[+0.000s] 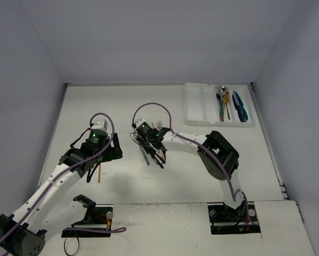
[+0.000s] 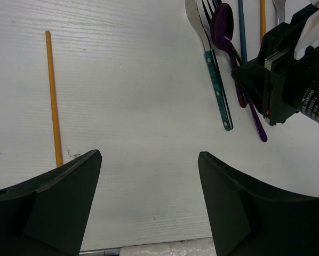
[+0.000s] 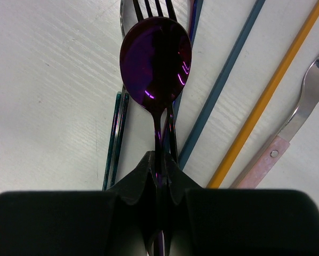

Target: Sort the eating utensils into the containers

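Observation:
My right gripper is shut on the thin handle of a purple spoon, bowl pointing away, over a pile of utensils: a fork, a blue stick, an orange stick, a pink-handled fork and a teal stick. From above, that gripper is at mid-table. My left gripper stands open over bare table, with an orange stick to its left. The white tray at the back right holds several utensils in its right compartments.
The left wrist view shows a teal-handled knife and the purple spoon beside the right gripper's black body. An orange stick lies by the left arm. Grey walls enclose the table.

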You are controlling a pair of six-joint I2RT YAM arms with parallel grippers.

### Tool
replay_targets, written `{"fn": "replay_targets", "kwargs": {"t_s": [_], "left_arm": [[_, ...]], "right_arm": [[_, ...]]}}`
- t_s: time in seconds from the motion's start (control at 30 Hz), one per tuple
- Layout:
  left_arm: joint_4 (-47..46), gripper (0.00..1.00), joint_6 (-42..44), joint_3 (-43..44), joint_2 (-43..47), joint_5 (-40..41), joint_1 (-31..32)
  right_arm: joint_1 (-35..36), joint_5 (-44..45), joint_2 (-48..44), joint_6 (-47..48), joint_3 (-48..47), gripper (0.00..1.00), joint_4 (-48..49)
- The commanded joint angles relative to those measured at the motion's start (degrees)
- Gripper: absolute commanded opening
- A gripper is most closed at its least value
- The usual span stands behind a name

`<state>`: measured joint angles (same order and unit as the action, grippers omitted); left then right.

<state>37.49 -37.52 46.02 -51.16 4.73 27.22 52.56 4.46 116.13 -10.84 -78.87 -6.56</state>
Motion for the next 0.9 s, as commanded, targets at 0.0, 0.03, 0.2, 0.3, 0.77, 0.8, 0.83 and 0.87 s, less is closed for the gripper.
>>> {"fn": "replay_targets", "kwargs": {"t_s": [0.0, 0.03, 0.2, 0.3, 0.77, 0.8, 0.83, 0.87], "left_arm": [[-1.1, 0.71, 0.43, 1.26, 0.53, 0.45, -0.5], [-1.1, 0.71, 0.43, 1.33, 0.41, 0.51, -0.5], [-1.1, 0.71, 0.6, 1.53, 0.44, 0.8, -0.51], [-1.1, 0.71, 0.6, 1.57, 0.27, 0.84, -0.5], [0.61, 0.71, 0.39, 0.57, 3.75, 0.48, -0.5], [0.78, 0.71, 0.3, 0.43, 4.0, 0.45, -0.55], [0.99, 0.71, 0.25, 0.35, 4.13, 0.42, -0.56], [1.1, 0.71, 0.27, 0.3, 4.12, 0.37, -0.5]], "right_arm": [[0.1, 2.0, -7.38, 0.02, -3.97, 0.0, -2.04], [0.09, 2.22, -7.91, 0.15, -4.49, 0.0, -2.12], [-0.51, 2.49, -11.43, 0.73, -5.85, 0.0, -2.32], [-2.68, 3.47, -12.69, 1.07, -5.37, 0.0, -2.59], [-41.44, 7.12, -9.02, 12.22, -14.05, 0.0, -2.85], [-43.87, 6.8, -7.11, 13.15, -16.46, 0.0, -2.85], [-45.88, 6.61, -5.11, 13.69, -18.74, 0.0, -2.85], [-46.91, 6.44, -2.87, 14.18, -20.08, 0.0, -2.85]]}}
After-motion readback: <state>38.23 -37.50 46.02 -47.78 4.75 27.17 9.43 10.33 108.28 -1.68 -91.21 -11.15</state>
